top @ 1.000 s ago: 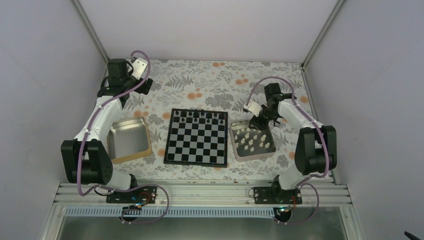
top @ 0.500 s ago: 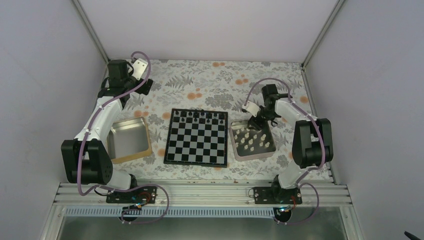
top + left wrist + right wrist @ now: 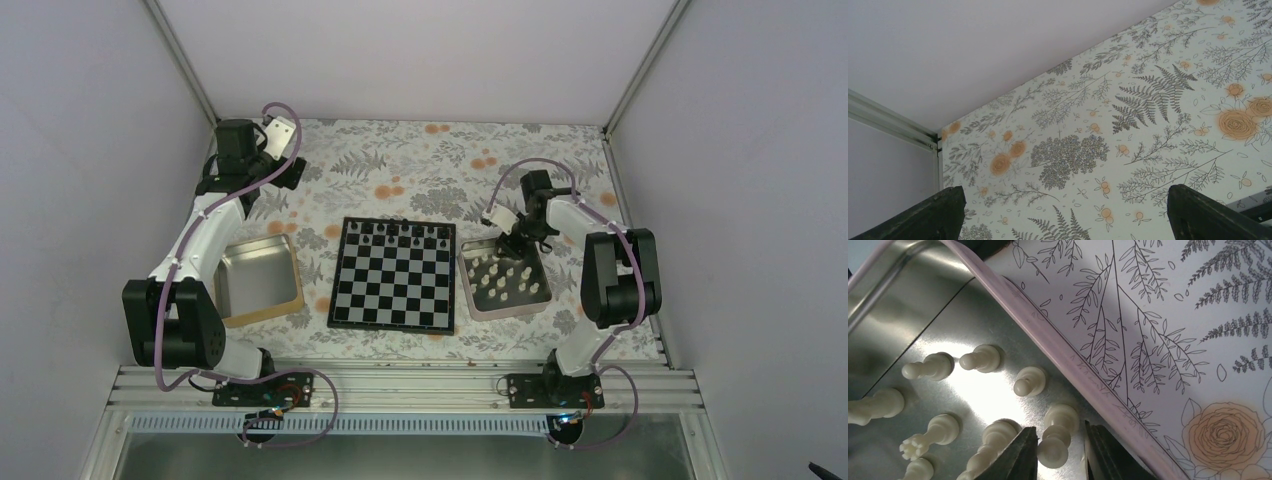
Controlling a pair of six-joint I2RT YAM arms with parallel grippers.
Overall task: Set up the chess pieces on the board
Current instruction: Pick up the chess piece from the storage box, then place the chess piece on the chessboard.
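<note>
Straddling one of the cream chess pieces (image 3: 1055, 440) beside the rim of the metal tray (image 3: 1073, 367) just right of the board (image 3: 395, 273), the right gripper (image 3: 1060, 430) holds its fingers close on either side, contact unclear, while the left gripper (image 3: 1066, 192) hangs wide open and empty over the floral cloth (image 3: 1148, 100).

Left fingers (image 3: 923, 215) mostly beyond the frame's bottom edge; black pieces (image 3: 403, 231) too tiny for types.

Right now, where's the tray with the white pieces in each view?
Top external: tray right of the board, centre-right.
Left wrist: not in it.
Right wrist: tray fills the left half, rim running diagonally.
Shared landmark: the floral tablecloth, in all three.
</note>
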